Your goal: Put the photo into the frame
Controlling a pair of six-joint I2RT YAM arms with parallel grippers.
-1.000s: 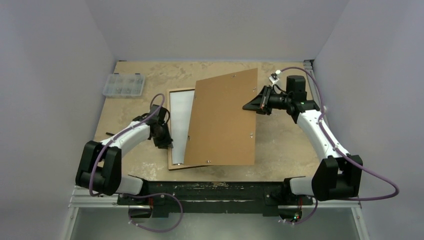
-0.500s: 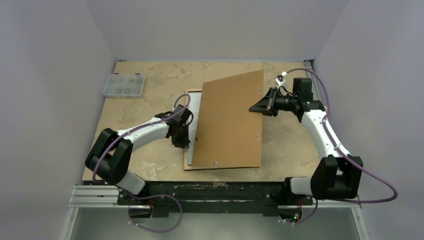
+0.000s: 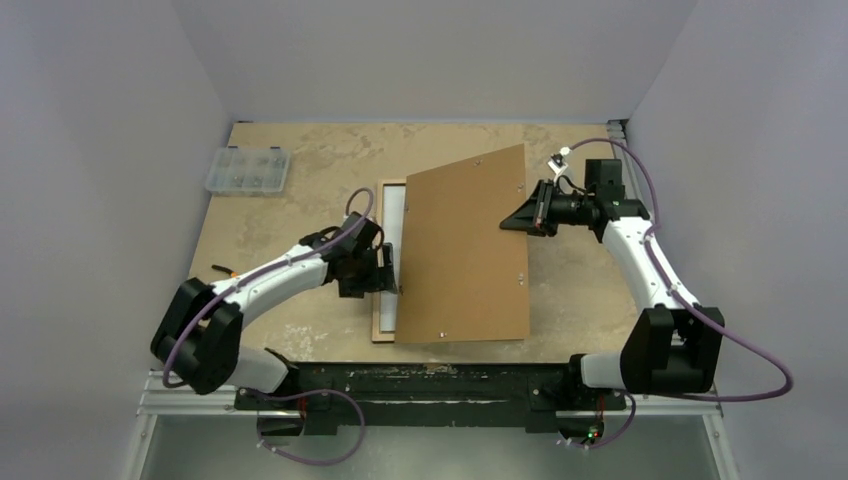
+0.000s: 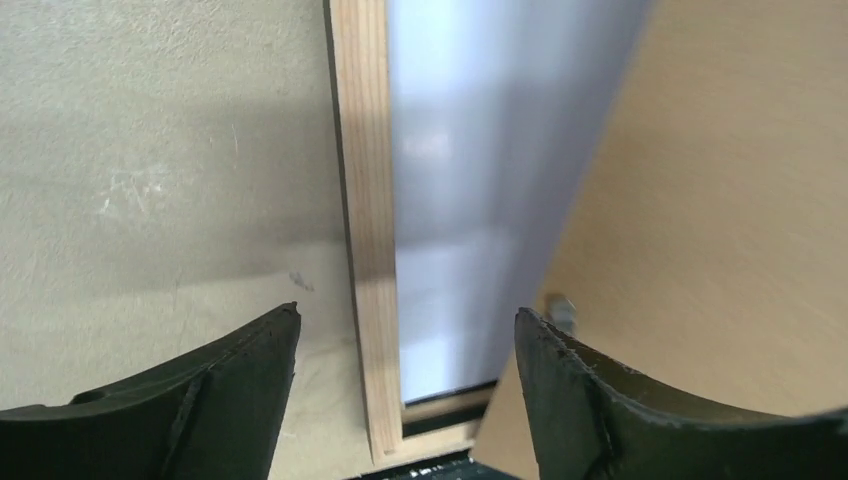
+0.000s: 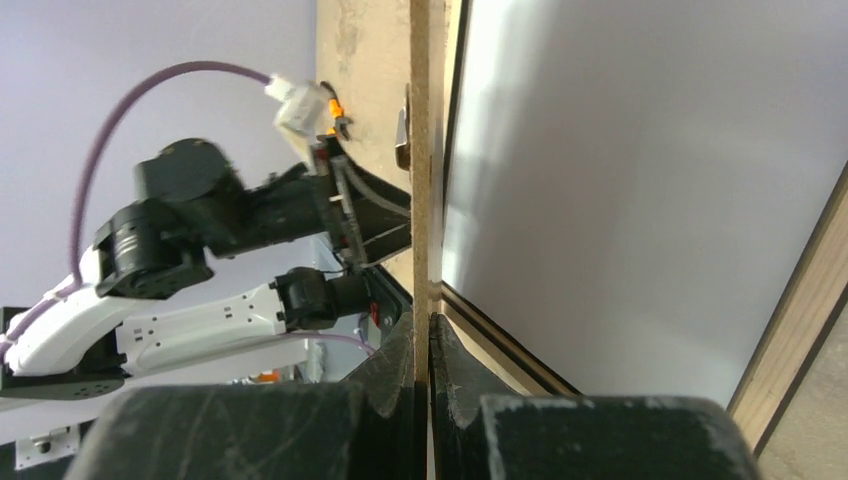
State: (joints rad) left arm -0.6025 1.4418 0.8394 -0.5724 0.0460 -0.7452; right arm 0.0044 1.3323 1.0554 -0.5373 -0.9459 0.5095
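Note:
The frame [image 3: 383, 255] lies back-up on the table, its tan wood rim [image 4: 365, 200] showing at the left. A pale white sheet [image 4: 460, 190] fills its opening; no printed side shows, so I cannot tell whether it is the photo. A brown backing board [image 3: 465, 250] leans tilted over the frame and hides most of it. My right gripper [image 3: 512, 219] is shut on the board's right edge, seen edge-on [image 5: 420, 150] between its fingers [image 5: 430, 325]. My left gripper [image 3: 388, 275] is open, jaws [image 4: 408, 315] straddling the frame's left rim near its front corner, holding nothing.
A clear plastic compartment box [image 3: 247, 168] sits at the table's back left. A small dark object [image 3: 220, 268] lies near the left edge. Grey walls close in on three sides. The left arm [image 5: 180, 240] shows beyond the board in the right wrist view.
My left gripper pushed the frame to the right while shut at its left rim, and has now opened. The right gripper carried the backing board slightly to the right.

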